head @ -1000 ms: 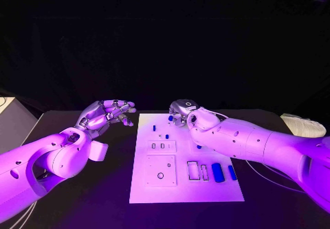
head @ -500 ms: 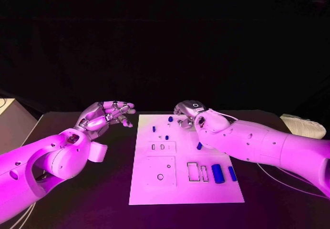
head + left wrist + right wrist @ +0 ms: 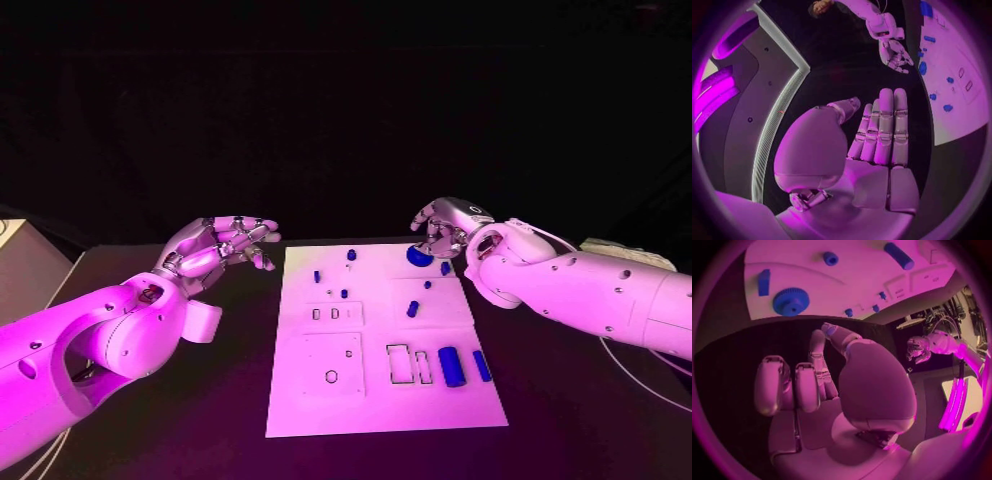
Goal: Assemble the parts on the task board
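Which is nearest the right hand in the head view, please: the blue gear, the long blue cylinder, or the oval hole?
From the right hand:
1. Blue gear, just beside it at the board's far edge.
2. Long blue cylinder, board's near right.
3. Oval hole, near left.

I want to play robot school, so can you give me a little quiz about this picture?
1. True or false: the left robot hand holds a blue piece.
2. What lies nearest the right robot hand? A) the toothed wheel B) a red ball C) a spoon
3. Fill in: the white board lies on a ___ table.
Key: 1 false; 2 A; 3 black.
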